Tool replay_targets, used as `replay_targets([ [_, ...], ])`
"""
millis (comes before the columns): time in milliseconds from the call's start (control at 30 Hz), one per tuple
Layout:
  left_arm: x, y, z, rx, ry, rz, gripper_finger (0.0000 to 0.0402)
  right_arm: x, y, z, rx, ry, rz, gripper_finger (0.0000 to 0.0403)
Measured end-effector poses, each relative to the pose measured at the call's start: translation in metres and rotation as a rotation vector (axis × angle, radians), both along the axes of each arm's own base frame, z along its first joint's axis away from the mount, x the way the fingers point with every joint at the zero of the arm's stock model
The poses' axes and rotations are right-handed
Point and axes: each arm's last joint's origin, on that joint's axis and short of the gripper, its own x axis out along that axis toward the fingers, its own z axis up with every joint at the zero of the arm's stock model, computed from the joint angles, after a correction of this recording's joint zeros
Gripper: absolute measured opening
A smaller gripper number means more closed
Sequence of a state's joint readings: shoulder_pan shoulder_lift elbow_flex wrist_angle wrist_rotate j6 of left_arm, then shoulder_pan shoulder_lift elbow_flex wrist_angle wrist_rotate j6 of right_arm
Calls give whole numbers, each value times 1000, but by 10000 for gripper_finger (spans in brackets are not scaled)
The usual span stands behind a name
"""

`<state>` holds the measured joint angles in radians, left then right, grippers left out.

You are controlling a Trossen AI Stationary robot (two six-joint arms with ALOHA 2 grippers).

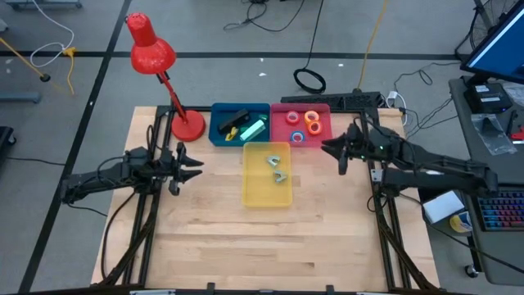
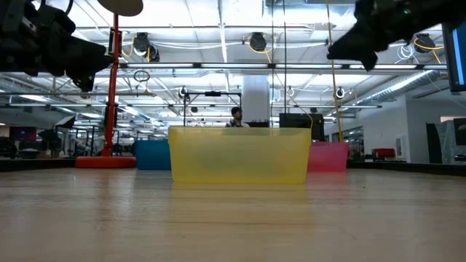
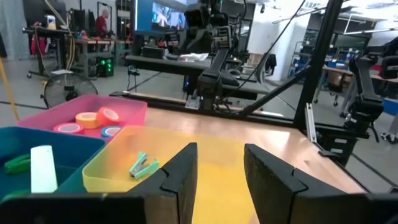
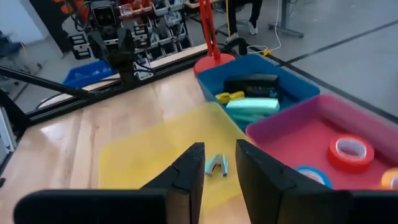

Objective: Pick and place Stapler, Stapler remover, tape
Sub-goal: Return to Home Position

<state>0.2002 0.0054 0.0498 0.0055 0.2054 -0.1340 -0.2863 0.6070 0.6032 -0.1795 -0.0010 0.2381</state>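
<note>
The left gripper (image 1: 195,162) hangs over the left part of the pale wooden table (image 1: 205,238). Its two dark, blocky fingers (image 3: 183,171) are apart with nothing between them. The right gripper (image 1: 329,149) hangs over the right side, near the pink bin (image 1: 278,129). Its fingers (image 4: 189,171) stand a narrow gap apart and are also empty. Both grippers point inward at the bins that lie between them.

Three rectangular plastic bins are grouped at the far middle of the table. The blue bin (image 1: 216,135) is on the left and the pink bin is right beside it on the right. The translucent yellow bin (image 1: 266,195) sits just on the near side of the two, below where they meet.

The blue bin holds a black stapler (image 4: 252,81), a mint stapler (image 4: 252,106) beside it, and a small yellow piece (image 4: 229,96). The tape (image 1: 311,117) lies flat in the pink bin as small rings with open centres. Among them are a red roll (image 4: 351,163), an orange roll (image 3: 87,122) and a blue roll (image 4: 305,169). Two pale blue-green, claw-shaped removers (image 1: 274,160) lie close together in the far half of the yellow bin.

A glossy red lamp (image 1: 151,51) stands on a round base just left of the blue bin, its cone-shaped shade leaning toward the far left.
</note>
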Motion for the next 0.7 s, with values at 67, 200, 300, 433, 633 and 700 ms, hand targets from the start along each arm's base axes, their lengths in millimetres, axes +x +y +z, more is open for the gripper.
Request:
replay_targets([
  [67, 0, 0, -1, -2, 6, 0, 134, -7, 2, -10, 19, -12, -6, 86],
  [200, 0, 0, -2, -5, 22, 0, 134, -19, 5, -27, 64, -38, -19, 83],
  [300, 0, 0, -3, -7, 34, 0, 134, -25, 7, -38, 77, -53, -23, 82],
  [433, 0, 0, -3, -10, 36, 0, 134, -32, 9, -54, 103, -81, -27, 85],
  [633, 0, 0, -3, -37, 36, 0, 134, -32, 12, -88, 139, -94, 43, 86],
  [700, 0, 0, -3, -35, 34, 0, 134, -32, 13, -96, 145, -94, 73, 86],
])
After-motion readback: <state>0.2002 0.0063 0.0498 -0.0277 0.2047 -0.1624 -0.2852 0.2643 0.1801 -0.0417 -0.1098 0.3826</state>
